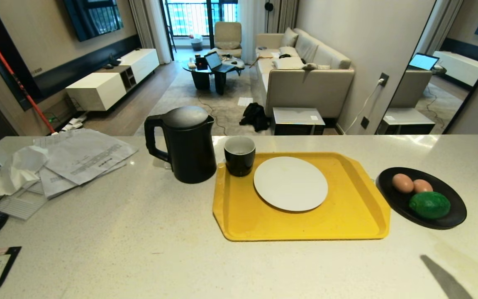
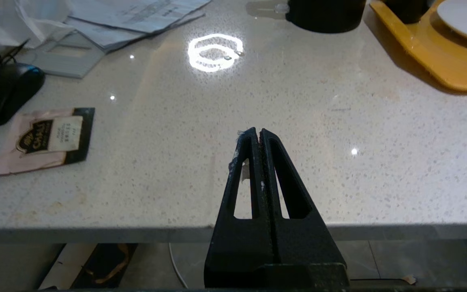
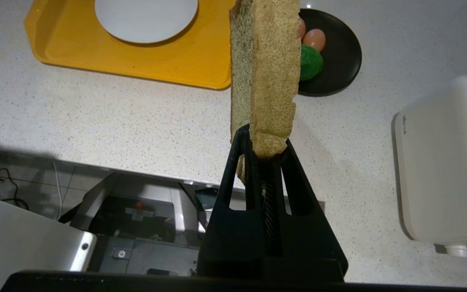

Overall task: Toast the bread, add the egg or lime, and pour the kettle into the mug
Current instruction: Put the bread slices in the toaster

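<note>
Pinched between the pads of the right gripper (image 3: 264, 152), the bread (image 3: 265, 77) stands on edge, its lower corner squeezed in the black jaws and the rest of the slice reaching away from the wrist. Below the gripper runs the near edge of the counter (image 3: 136, 121), with bare speckled stone between that edge and everything on it. Off to one side of the gripper, close to the counter's edge, sits a white toaster (image 3: 440, 162), clear of the bread. Beyond the slice lies the yellow tray (image 3: 136, 61) carrying 1 white plate (image 3: 146, 18), and just beside the tray a black dish (image 3: 339, 52) holds the lime (image 3: 312, 63) and an egg (image 3: 314, 38); the head view shows 2 eggs there.

Pressed together and holding nothing, the left gripper (image 2: 258, 136) hangs at the counter's front edge with a wide bare stretch ahead of it. Farther on, the kettle (image 1: 187, 143) stands just outside the tray's far corner, and the mug (image 1: 239, 155) sits on that corner, near the plate. Loose papers (image 1: 77, 158) lie well apart to the left.
</note>
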Controlling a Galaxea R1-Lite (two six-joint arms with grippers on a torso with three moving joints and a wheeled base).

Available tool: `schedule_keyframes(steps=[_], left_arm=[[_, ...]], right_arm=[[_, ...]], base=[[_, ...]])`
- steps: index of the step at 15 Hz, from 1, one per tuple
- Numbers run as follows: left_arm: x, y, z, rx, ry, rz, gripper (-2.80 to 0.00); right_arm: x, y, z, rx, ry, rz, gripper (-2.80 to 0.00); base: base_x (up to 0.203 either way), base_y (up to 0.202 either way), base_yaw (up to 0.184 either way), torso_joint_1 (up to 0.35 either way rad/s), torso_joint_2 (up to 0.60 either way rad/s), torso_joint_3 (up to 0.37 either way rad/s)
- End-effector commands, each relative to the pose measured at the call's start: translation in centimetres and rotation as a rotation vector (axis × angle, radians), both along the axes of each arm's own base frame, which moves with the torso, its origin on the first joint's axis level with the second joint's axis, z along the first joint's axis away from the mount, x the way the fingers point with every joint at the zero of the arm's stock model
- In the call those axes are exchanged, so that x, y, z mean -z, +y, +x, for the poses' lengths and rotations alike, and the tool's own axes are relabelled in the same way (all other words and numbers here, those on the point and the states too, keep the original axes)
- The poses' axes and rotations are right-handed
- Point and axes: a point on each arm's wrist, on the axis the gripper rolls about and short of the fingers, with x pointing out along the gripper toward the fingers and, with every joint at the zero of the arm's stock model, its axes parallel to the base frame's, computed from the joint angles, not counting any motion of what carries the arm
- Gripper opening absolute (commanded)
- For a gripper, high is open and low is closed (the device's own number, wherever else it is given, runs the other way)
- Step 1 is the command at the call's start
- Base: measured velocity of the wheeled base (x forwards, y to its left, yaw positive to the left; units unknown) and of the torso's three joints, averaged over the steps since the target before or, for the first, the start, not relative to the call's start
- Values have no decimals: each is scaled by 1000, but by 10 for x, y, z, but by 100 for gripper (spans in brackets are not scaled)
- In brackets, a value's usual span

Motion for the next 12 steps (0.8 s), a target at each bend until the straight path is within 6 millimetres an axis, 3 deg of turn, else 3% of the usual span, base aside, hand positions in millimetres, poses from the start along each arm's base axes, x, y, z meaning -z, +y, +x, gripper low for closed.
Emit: schedule_keyframes(steps=[1,12], left_arm=[[0,0,0,0,-1,0,-280],[0,0,0,0,-1,0,-280]], right_arm=[[-1,0,0,0,-1,0,-280],[-4,1,4,0,-10,2,-280]], base=[[0,0,0,334,-597,-249],[0,0,0,205,-364,-164]])
